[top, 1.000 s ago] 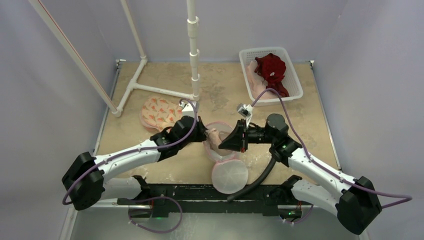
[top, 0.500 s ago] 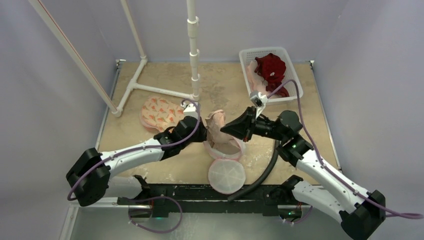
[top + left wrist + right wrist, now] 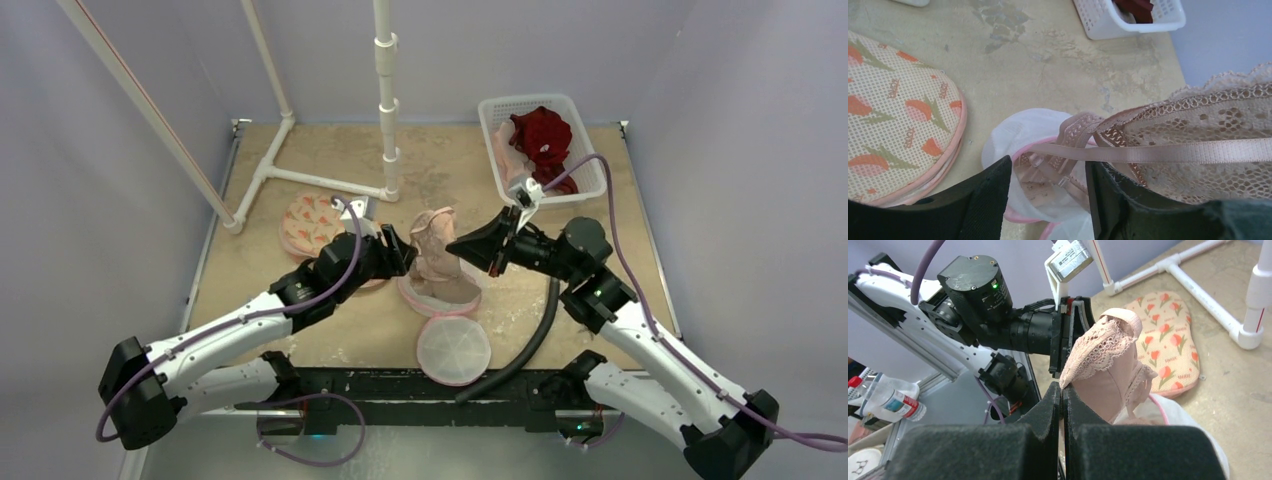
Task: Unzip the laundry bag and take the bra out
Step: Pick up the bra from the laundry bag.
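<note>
right claw [image 3: 1063, 391] pinches bra [image 3: 1109, 362] aloft

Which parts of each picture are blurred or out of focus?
Left wrist: the left gripper's fingers look soft, the bra sharp. Right wrist: the right gripper's near fingers are blurred, the bra sharp. Top external: evenly lit, sharp throughout.

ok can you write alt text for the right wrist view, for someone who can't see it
The right gripper, shut on a beige lace bra, holds it up over a white mesh laundry bag. Just behind the bra is the left gripper, and a tulip-print pouch lies on the tan table near a white pipe frame.
</note>
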